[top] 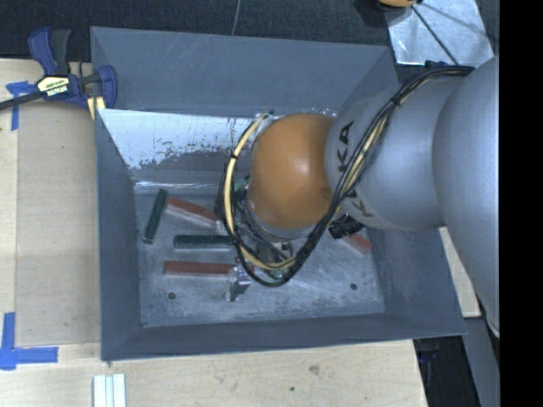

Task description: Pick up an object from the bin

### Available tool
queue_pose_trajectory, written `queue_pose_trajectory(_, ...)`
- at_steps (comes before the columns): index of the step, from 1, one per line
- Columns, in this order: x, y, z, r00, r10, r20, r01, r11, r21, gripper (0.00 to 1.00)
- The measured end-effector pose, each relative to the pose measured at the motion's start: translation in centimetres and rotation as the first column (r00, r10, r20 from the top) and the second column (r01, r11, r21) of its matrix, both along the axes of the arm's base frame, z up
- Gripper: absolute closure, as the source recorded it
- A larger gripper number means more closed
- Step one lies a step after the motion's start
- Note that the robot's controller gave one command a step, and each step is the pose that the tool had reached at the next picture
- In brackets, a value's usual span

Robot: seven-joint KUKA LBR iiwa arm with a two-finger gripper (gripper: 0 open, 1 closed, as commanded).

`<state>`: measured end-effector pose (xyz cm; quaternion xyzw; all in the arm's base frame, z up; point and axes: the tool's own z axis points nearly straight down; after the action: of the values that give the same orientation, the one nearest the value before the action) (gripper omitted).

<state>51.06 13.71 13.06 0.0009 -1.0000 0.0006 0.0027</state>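
My gripper [236, 287] reaches down from under the orange dome to the bin floor, front of centre. Its tip is just right of a reddish-brown flat stick [198, 268] that lies lengthwise on the floor. Whether it touches that stick I cannot tell. A dark green stick [202, 241] lies parallel just behind it, with its right end hidden under the wrist cables. Further back lies another reddish-brown stick [192, 211], slanted.
A dark green stick [153, 216] stands slanted near the left wall. A reddish piece [358, 243] pokes out from under the arm at the right. The arm and its dome cover the middle and right of the bin.
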Motion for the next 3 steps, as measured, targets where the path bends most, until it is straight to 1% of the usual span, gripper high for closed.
queue_pose_trajectory(1,0.2,0.0,0.4,1.0,-0.002,0.007,0.002,1.0,0.002,0.0)
queue_pose_trajectory(2,3.1,0.3,-5.3,0.994,-0.111,0.023,0.111,0.994,0.007,1.0)
queue_pose_trajectory(3,3.1,0.3,-5.3,0.993,-0.112,0.023,0.112,0.994,0.007,1.0)
